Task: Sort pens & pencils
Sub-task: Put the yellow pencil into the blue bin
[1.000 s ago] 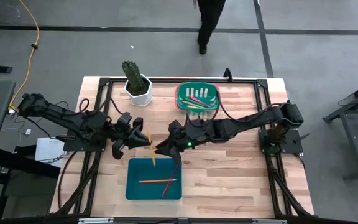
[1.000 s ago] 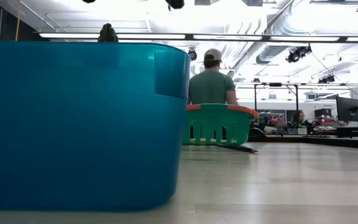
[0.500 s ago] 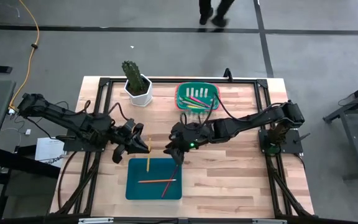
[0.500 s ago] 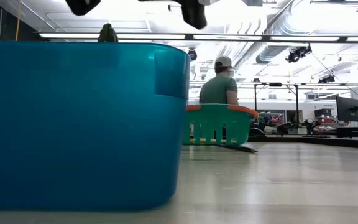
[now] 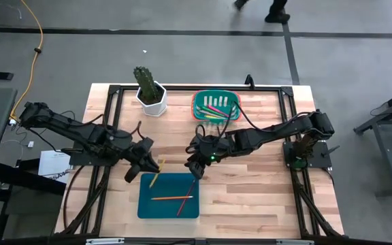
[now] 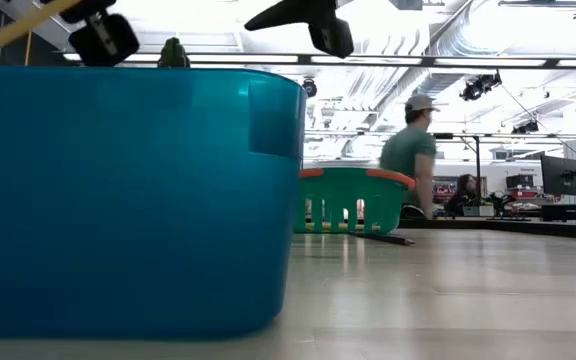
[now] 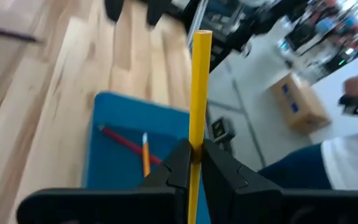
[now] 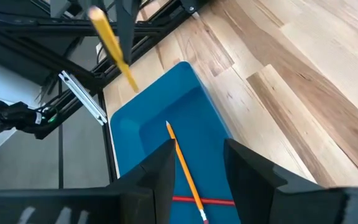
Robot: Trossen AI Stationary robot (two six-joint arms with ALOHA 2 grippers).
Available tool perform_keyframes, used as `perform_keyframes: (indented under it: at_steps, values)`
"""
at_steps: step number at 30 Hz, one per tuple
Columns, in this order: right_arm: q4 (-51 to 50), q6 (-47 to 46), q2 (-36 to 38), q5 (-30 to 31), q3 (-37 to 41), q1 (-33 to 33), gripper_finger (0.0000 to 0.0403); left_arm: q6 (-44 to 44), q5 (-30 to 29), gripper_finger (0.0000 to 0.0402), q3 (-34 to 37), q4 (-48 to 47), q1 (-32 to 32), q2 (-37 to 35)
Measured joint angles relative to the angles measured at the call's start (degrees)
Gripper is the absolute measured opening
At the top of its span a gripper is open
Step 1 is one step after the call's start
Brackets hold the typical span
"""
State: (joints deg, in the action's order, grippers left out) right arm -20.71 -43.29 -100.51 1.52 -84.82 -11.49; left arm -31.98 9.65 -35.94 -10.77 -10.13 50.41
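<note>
I see a yellow pencil pinched between the pressed-together fingers of my left gripper, held above the far-left corner of the blue bin. It is not yet released. In the high view the pencil slants over the bin's rim. Inside the bin lie an orange pencil and a red pencil, crossing each other.

My right gripper hovers just beside the bin's far-right corner with fingers spread, holding nothing.

The green basket at the table's far side holds pink and green pens; I cannot tell their count. A thin stick lies along its near edge, kind uncertain.

My judgement: sorting is well advanced; the held pencil remains to be dropped.
</note>
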Motion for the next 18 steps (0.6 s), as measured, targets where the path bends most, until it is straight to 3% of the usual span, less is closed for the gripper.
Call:
perform_keyframes:
  at_steps: [5, 18]
  values:
    - [-0.1, -0.2, 0.0, 0.0, 0.0, 0.0, 0.0126, 1.4, -0.1, 0.0017, 0.0, -3.6, 0.0, 0.1]
    - [-0.7, -0.2, 0.0, 0.0, 0.0, 0.0, 0.0126, 1.6, 1.7, 0.0018, 0.0, -1.8, 0.0, 5.6]
